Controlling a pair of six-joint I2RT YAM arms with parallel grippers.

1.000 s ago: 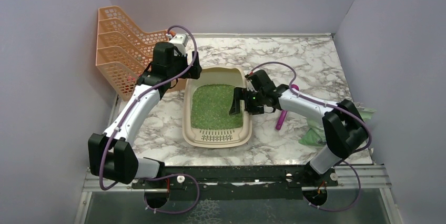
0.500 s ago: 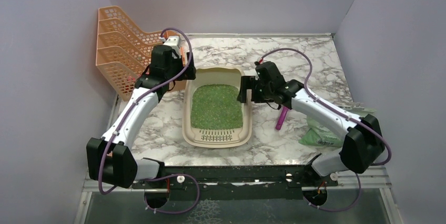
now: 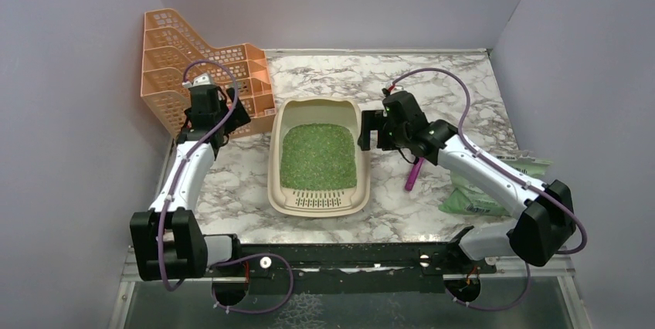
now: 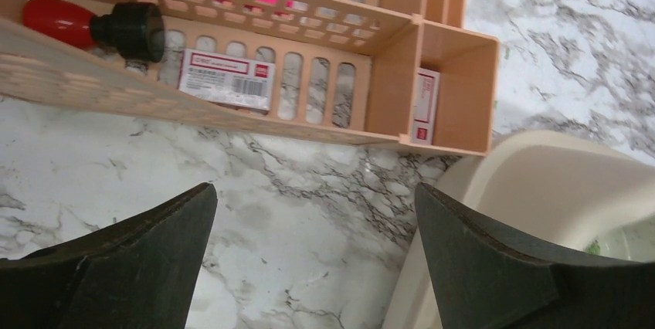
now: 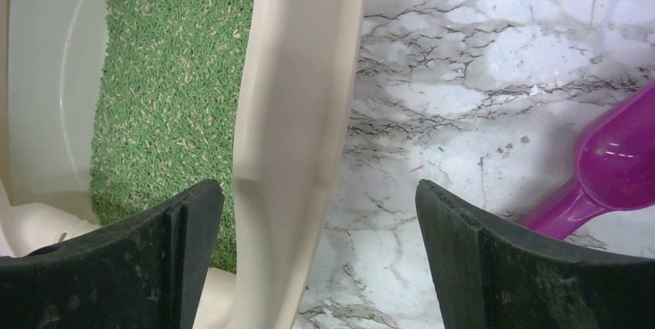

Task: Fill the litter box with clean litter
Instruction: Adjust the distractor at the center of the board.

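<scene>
The beige litter box (image 3: 274,171) sits mid-table with its slotted lip toward me. A layer of green litter (image 3: 318,155) covers its floor. My right gripper (image 3: 366,133) is open and empty over the box's right rim (image 5: 301,74), with one finger above the litter (image 5: 170,74) and the other above the table. My left gripper (image 3: 230,116) is open and empty over bare marble between the orange rack and the box's far left corner (image 4: 556,182). The green litter bag (image 3: 479,194) lies slumped at the table's right edge.
The orange mesh file rack (image 3: 193,66) stands at the back left, with a red bottle (image 4: 62,20) and small boxes behind its wall. A magenta scoop (image 3: 415,173) lies on the marble just right of the box; it also shows in the right wrist view (image 5: 610,167).
My left gripper has drawn back leftward from the box's far left corner toward the rack. My right gripper has moved up and a little rightward over the right rim.
</scene>
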